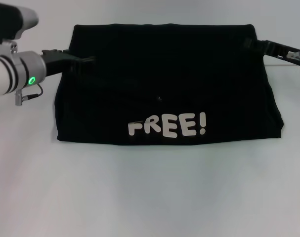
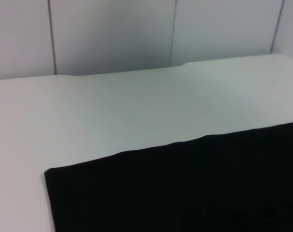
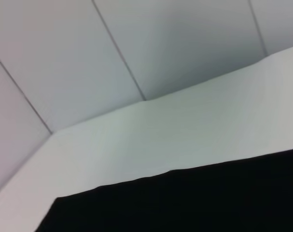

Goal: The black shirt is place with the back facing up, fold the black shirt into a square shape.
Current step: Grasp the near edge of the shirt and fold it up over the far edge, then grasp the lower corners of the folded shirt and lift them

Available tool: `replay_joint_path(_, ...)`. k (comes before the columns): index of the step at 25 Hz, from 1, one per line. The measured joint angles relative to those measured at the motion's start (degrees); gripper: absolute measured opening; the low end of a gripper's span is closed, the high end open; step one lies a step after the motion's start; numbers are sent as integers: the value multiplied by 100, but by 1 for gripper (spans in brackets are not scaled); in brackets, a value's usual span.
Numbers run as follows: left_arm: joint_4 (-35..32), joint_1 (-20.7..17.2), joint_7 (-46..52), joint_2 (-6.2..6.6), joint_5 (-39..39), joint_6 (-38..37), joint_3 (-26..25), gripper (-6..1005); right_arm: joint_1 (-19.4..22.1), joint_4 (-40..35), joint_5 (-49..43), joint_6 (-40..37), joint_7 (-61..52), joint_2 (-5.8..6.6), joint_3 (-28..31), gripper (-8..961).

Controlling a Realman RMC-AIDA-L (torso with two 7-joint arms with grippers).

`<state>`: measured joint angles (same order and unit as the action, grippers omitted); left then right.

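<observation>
White table (image 1: 150, 197), black shirt (image 1: 164, 84) lying flat on it

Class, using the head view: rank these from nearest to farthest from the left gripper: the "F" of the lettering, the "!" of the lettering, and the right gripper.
From the left gripper, at the black shirt's far left:
1. "F", lettering's left end.
2. "!", lettering's right end.
3. Right gripper, far right corner.

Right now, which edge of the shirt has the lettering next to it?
The near edge of the black shirt, closest to the robot. The pale "FREE!" lettering runs just above it; the far edge between the two grippers is plain black.
</observation>
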<state>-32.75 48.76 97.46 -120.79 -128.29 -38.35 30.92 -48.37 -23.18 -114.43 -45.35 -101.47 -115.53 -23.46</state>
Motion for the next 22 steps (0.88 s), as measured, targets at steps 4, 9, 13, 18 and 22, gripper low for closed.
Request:
replay_joint_path(4, -431, -276, 66, -173, 107, -315, 45, 672, 156, -41, -1, -175, -209, 67, -62, 669)
replay_joint_path(9, -519, -399, 90, -222, 118, -513, 64, 859, 283, 55, -1, 1, -283, 101, -378, 695)
replay_joint_path(13, -511, -429, 83, -227, 118, -722, 64, 952, 310, 61, -1, 296, -277, 14, -634, 690)
replay_joint_path(18, -771, -660, 116, -202, 139, -1414, 34, 951, 429, -181, 42, -20, -239, 12, -713, 689)
replay_joint_path(22, -1170, -1095, 102, -280, 473, -1943, -4, 951, 596, -307, 115, -640, -140, 41, -717, 684)
